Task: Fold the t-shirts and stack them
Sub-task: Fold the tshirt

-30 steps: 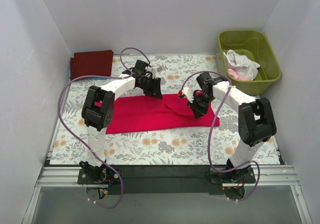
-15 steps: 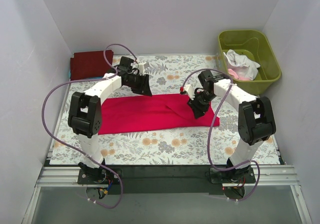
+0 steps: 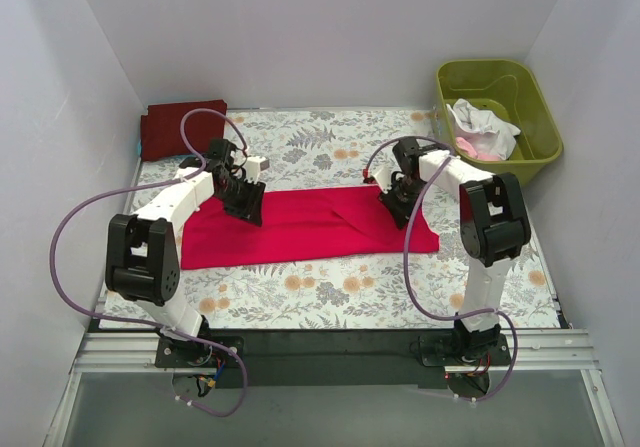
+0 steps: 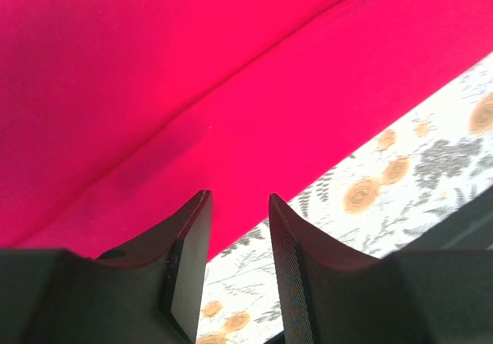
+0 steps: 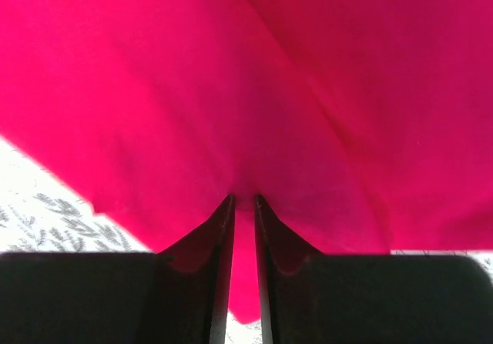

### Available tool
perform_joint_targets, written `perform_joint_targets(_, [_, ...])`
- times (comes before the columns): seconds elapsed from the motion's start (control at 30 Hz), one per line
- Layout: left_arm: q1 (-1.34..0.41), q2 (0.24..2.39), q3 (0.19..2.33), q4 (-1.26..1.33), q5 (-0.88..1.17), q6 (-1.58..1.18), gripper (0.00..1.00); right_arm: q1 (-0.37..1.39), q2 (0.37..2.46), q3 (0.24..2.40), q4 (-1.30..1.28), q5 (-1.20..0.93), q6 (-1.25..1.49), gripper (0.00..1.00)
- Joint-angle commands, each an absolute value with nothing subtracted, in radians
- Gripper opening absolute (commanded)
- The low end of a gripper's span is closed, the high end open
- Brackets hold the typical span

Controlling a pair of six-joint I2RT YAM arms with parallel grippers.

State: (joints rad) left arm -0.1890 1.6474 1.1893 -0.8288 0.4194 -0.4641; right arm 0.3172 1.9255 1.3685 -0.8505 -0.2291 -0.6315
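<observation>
My right claw (image 5: 244, 199) is nearly closed and empty just over the one soft crimson t-shirt (image 3: 300, 229), which lies flat beneath both claws. My left claw (image 4: 239, 199) is spread and empty over the shirt's edge. One folded square maroon t-shirt (image 3: 182, 127) lies beyond the left claw.

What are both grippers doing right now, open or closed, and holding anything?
Left gripper: open, holding nothing, above the near edge of the red t-shirt.
Right gripper: nearly closed, holding nothing, just over the red t-shirt.

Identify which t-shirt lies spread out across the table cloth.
The crimson red t-shirt; the dark maroon one sits far left, the pale ones in the green tub.
</observation>
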Motion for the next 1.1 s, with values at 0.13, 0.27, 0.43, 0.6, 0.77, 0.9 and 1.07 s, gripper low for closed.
perform_joint_targets(0.13, [-0.179, 1.632, 1.229, -0.864, 0.363, -0.292, 0.34, 0.318, 2.071, 1.459, -0.779, -0.08, -0.688, 0.22])
perform_joint_targets(0.27, [-0.178, 1.576, 1.192, -0.891, 0.399, -0.195, 0.34, 0.314, 2.204, 1.613, -0.701, 0.05, -0.747, 0.21])
perform_joint_targets(0.43, [-0.178, 1.526, 1.121, -0.887, 0.4, -0.066, 0.34, 0.314, 2.359, 1.975, -0.7, 0.041, -0.756, 0.26])
perform_joint_targets(0.6, [-0.183, 1.594, 1.126, -0.842, 0.413, -0.003, 0.33, 0.307, 2.246, 2.05, -0.69, 0.008, -0.743, 0.35])
perform_joint_targets(0.77, [-0.206, 1.651, 1.112, -0.796, 0.399, 0.047, 0.32, 0.301, 2.094, 1.951, -0.683, -0.06, -0.706, 0.39])
perform_joint_targets(0.9, [-0.255, 1.64, 1.031, -0.756, 0.348, 0.107, 0.31, 0.288, 1.998, 1.881, -0.696, -0.06, -0.634, 0.41])
perform_joint_targets(1.07, [-0.308, 1.614, 0.936, -0.788, 0.313, 0.178, 0.31, 0.238, 1.948, 1.827, -0.773, -0.122, -0.531, 0.43])
